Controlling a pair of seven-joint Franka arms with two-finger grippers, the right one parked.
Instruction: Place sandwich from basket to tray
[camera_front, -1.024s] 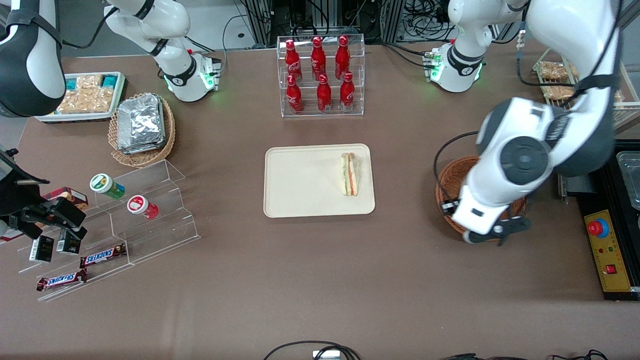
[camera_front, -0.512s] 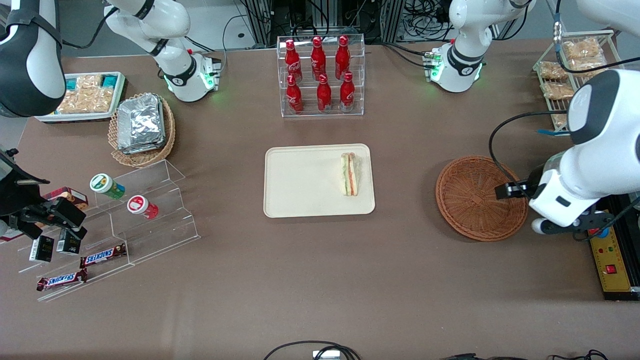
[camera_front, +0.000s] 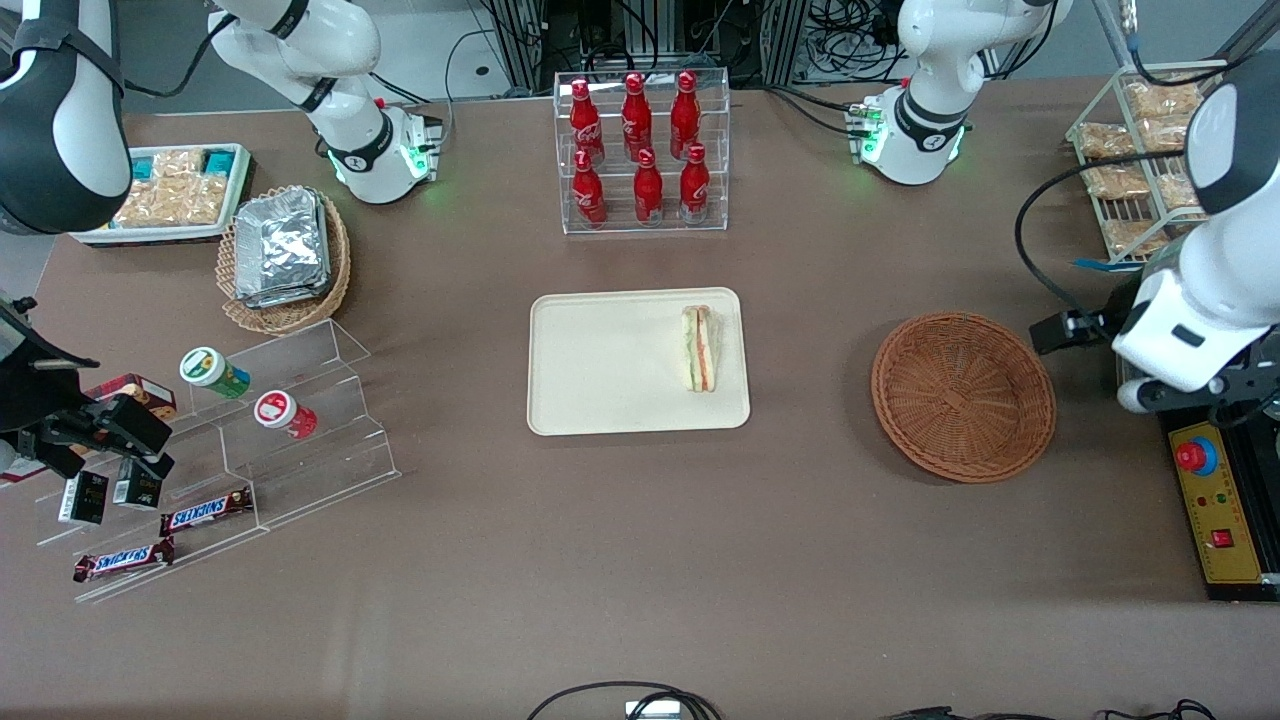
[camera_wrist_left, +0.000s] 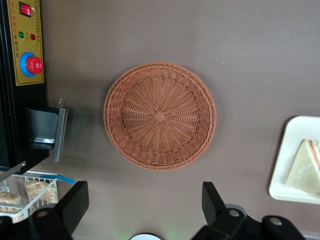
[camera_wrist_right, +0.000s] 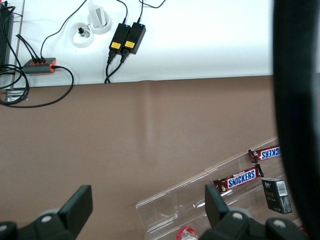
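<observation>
The sandwich (camera_front: 701, 349) is seen lying on the tray (camera_front: 600, 365), at the tray's end nearer the working arm. The basket (camera_front: 963, 395) is left bare on the worktop (camera_front: 640, 540), well apart from the tray. The hand (camera_wrist_left: 145, 210) is held high above the basket's edge, fingers (camera_wrist_left: 214, 200) spread wide, nothing gripped.

Def a robotics lab w/ a mock snack-shop setup: cable clutter (camera_front: 650, 30), e-stop box (camera_front: 1215, 500), cola bottle rack (camera_front: 642, 150), Snickers bars (camera_front: 205, 513).
</observation>
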